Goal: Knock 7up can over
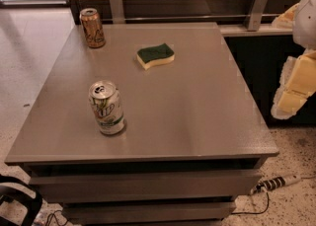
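Item 1, the 7up can [106, 107]: upright on the near-left part of the surface [197, 111], top with its pull tab uppermost, nothing touching it. Not yet knocked over.

Item 2, the tool [294, 89]: hanging off the right-hand side of the surface, above the floor, well apart from the can. It is fully open and does not have hold of anything.

Item 3, brown can [92, 27]: upright at the far-left corner, well apart from the 7up can.

Item 4, sponge [155, 55]: green side up, lying flat towards the back, between the two cans and a little to the right.

Item 5, power strip [276, 183]: on the floor with its cord, by the near-right corner.

Hazards, as I judge them:
- A long reach across from the right could clip the sponge and drag it along if the path runs too far back.
- A touch low on the can would likely slide it upright rather than tip it — contact near the top seems safer.
- The can is round and slim, so an off-centre nudge may glance off or merely spin it.
- It stands towards the left and front edges, so once down it could roll off to the floor.
- Aiming too far back risks striking the brown can instead.
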`<state>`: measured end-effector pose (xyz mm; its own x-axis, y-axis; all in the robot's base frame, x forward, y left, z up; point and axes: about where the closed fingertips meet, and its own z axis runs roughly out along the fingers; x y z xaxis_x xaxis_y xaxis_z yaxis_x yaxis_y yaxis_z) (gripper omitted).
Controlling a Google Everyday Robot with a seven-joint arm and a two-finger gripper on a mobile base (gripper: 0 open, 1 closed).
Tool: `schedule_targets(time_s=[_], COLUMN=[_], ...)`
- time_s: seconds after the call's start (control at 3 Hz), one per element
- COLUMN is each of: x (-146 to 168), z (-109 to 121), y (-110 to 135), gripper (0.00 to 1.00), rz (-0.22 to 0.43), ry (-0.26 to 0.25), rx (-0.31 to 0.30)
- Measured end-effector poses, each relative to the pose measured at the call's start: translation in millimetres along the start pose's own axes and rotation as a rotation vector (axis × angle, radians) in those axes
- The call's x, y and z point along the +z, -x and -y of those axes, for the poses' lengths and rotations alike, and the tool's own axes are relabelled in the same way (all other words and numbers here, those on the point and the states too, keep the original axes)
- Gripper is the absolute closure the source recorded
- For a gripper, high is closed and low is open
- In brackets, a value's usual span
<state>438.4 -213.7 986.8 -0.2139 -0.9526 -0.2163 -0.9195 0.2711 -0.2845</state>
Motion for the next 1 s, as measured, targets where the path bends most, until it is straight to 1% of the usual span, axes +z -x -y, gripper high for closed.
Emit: schedule_targets(time_s=[0.33,0.67,1.0], x=[-0.1,8.2,27.1], z=[0.0,3.8,9.3], y=[0.0,7.9,28.2], gripper=[0.0,0.0,0.0], rz=[0.0,0.087,0.254], ry=[0.0,0.019,0.07], rx=[0.0,0.012,0.023])
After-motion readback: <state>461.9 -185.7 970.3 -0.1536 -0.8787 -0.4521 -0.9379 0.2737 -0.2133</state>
